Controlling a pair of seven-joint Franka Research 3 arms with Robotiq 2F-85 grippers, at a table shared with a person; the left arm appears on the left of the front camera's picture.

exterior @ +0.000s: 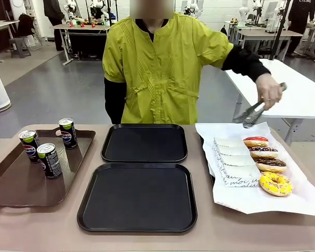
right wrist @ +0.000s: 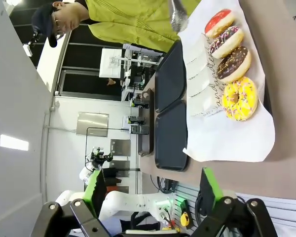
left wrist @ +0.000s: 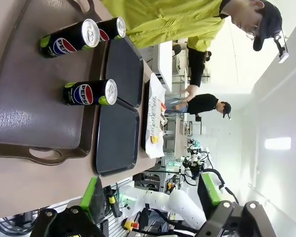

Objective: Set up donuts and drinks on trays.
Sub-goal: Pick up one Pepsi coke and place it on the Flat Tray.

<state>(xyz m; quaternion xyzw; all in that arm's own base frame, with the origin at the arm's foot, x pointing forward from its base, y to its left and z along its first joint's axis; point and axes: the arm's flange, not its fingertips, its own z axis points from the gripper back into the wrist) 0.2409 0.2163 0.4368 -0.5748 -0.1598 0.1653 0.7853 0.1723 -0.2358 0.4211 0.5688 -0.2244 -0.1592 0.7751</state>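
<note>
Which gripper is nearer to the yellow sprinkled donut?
Right. The right gripper looks straight at the yellow donut just ahead; the left gripper sits by the brown tray, with both black trays between it and the donut.

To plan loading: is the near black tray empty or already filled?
Empty: the near black tray has a bare surface; the donuts lie on white paper beside it.
</note>
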